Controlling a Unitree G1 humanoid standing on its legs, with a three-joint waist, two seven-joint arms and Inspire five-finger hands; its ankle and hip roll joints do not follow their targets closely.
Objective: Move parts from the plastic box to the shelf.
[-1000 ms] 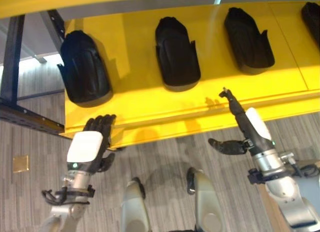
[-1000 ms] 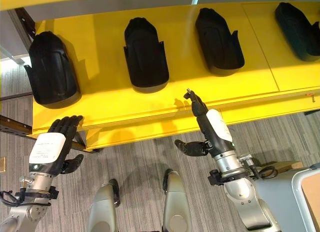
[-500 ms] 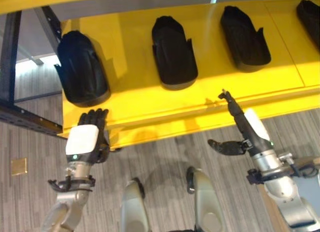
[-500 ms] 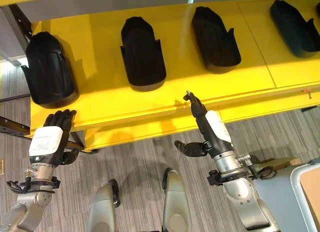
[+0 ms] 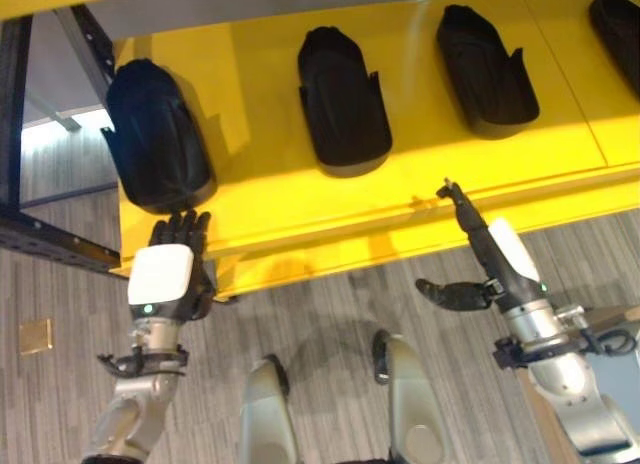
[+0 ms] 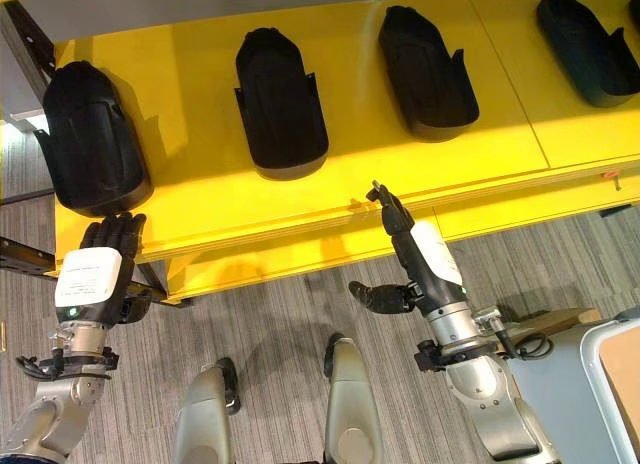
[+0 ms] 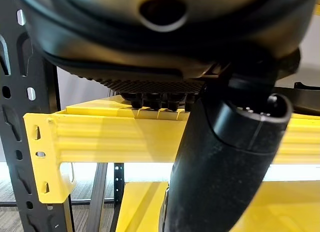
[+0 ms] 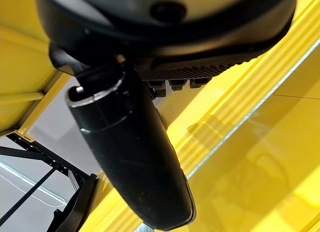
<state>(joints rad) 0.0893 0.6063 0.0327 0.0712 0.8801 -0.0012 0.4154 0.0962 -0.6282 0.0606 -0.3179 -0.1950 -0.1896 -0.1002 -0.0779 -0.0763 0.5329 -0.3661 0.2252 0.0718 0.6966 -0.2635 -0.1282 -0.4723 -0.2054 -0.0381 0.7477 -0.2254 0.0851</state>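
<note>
Parts (image 6: 280, 99) on shelf (image 6: 200, 209), beyond fingers (image 6: 385, 199)

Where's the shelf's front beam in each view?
Left eye: beam crosses mid-picture, below the black parts.
Right eye: the same band, rising rightward.
Left wrist: level yellow band past the fingers.
Right wrist: ridged yellow diagonal past the fingers.
Landmark: left hand at the beam's left end, right hand pointing at its middle.
</note>
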